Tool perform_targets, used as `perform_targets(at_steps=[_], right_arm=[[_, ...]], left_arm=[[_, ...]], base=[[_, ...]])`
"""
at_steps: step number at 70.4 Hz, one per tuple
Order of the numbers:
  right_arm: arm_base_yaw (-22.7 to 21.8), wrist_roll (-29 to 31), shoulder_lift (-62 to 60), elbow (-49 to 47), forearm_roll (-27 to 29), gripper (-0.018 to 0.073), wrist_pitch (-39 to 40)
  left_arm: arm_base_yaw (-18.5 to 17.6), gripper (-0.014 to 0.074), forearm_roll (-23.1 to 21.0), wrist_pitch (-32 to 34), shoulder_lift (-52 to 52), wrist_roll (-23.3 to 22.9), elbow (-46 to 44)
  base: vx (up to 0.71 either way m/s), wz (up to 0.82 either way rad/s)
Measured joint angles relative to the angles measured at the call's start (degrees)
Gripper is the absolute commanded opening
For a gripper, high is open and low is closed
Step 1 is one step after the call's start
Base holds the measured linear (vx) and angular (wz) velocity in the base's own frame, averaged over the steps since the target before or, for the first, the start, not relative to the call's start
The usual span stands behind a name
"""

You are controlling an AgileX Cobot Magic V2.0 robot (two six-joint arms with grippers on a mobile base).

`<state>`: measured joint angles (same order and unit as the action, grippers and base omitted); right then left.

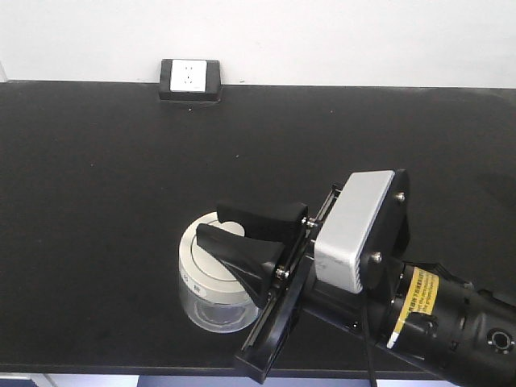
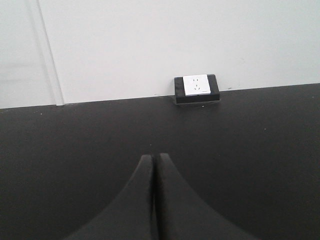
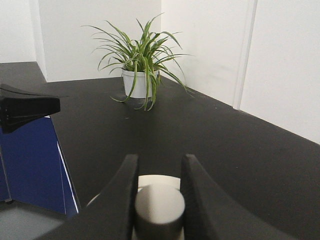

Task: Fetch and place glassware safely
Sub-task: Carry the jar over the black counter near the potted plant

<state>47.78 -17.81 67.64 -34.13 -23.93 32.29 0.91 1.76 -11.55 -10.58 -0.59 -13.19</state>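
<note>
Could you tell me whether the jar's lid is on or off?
On: the white lid sits flat atop the upright glass jar, covering its mouth.

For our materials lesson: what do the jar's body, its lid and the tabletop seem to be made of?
The jar body: clear glass, it seems; you see through it, with glints. The lid: opaque cream-white, smooth, matte, perhaps plastic or ceramic; cannot tell which. The tabletop: black, matte, faintly speckled, likely laminate or a stone-like composite.
</note>
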Motion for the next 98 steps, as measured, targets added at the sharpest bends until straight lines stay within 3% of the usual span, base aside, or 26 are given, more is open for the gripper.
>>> perform_targets(at_steps=[98], right_arm=[[0.0, 0.0, 0.0, 0.0, 0.0, -0.0004, 0.0]], left_arm=[[0.0, -0.0007, 0.0, -0.1, 0.0, 0.0, 0.0]], base=[[0.03, -0.01]])
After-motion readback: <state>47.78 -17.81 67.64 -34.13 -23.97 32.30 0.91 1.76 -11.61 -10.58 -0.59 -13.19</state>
